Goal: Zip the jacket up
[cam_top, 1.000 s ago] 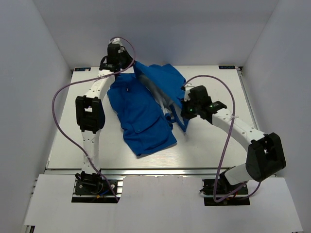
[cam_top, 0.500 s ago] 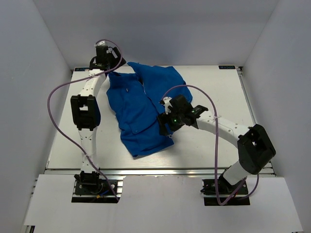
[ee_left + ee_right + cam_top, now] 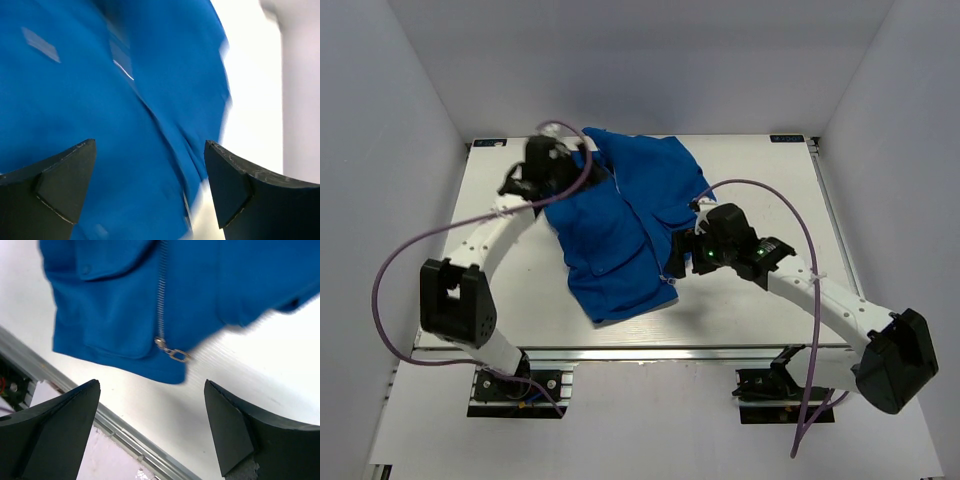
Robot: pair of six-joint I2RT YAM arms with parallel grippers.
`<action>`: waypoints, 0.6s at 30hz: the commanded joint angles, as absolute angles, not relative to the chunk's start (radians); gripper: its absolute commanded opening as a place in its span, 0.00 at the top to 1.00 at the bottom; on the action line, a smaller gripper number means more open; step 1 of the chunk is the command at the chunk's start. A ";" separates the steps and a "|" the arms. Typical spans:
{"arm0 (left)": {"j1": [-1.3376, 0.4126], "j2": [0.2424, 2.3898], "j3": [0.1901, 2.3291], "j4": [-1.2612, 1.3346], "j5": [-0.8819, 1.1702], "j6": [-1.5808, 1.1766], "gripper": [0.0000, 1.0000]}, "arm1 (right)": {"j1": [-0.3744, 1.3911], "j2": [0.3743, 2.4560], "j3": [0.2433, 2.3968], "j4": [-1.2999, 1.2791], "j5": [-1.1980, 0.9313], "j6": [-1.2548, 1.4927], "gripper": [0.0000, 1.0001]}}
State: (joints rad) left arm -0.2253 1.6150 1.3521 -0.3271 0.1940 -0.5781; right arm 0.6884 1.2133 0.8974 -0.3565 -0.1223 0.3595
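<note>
The left gripper (image 3: 150, 192) sits at the far-left edge of the jacket (image 3: 620, 230), beside the shoulder. Its fingers are spread wide and nothing is between them. Its own camera shows only blurred blue cloth below, with a strip of white bench (image 3: 770, 190) on the right.

The jacket lies flat in the middle of the bench, front side up. Its long axis runs from far to near, leaning a little toward the near right. The collar points to the back wall and the hem to the arm bases. The front seam runs down the middle along that axis.

The right gripper (image 3: 150, 435) is at the jacket's near-right edge, close to the hem. Its fingers also stand wide apart and hold nothing. Its wrist view shows the zip (image 3: 161, 295) running down to the hem, with the silvery pull (image 3: 172, 354) lying at the bottom end, just above the cloth's edge. A flap pocket (image 3: 100, 257) is left of the zip.
</note>
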 commanded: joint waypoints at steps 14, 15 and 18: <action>-0.446 1.526 0.781 -0.130 0.292 -0.716 0.02 | 0.669 1.359 0.830 -0.132 -0.083 0.443 0.22; -0.446 1.555 0.787 -0.155 0.273 -0.707 0.02 | 0.669 1.391 0.834 -0.126 -0.081 0.446 0.24; -0.445 1.626 0.830 -0.216 0.178 -0.695 0.02 | 0.664 1.457 0.857 -0.109 -0.071 0.451 0.28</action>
State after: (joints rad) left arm -0.4484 1.5719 0.7837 -0.1711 0.3126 -0.7193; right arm 0.6716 1.4120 0.8104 -0.1749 -0.0914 0.4393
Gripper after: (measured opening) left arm 0.976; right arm 0.726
